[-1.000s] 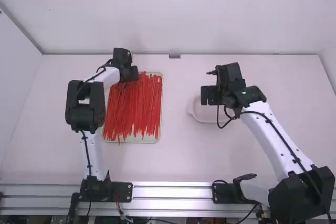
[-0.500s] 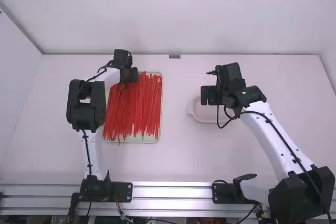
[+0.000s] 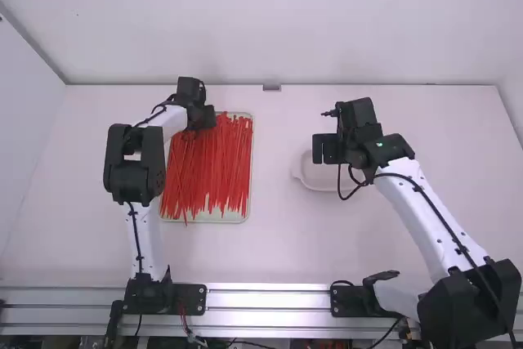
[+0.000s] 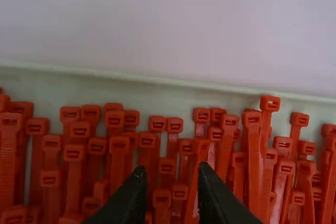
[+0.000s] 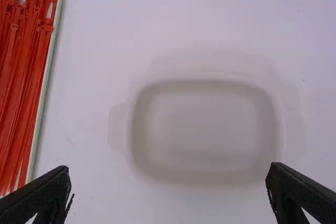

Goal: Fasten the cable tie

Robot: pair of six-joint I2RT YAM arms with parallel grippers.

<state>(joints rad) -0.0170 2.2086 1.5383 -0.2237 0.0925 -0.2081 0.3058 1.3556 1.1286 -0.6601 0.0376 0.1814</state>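
Left arm (image 3: 167, 118): white links, bulky black joints, thin black cable (image 3: 133, 234) along the upright link.
Right arm (image 3: 425, 210): white links, black joints, looped black cable (image 3: 357, 185), small green light (image 3: 378, 144) near the wrist.
Left tool (image 4: 170, 170): two black fingers, tapered to points.
Right tool (image 5: 167, 171): two black fingers, wedge-shaped, matte.
Bases (image 3: 163, 296): black blocks on a silver rail (image 3: 261, 293).

White table (image 3: 386, 99) — pale tray (image 4: 157, 90) w/ red ties (image 3: 208, 169), prob. shallow dish (image 5: 205, 129) nearby.
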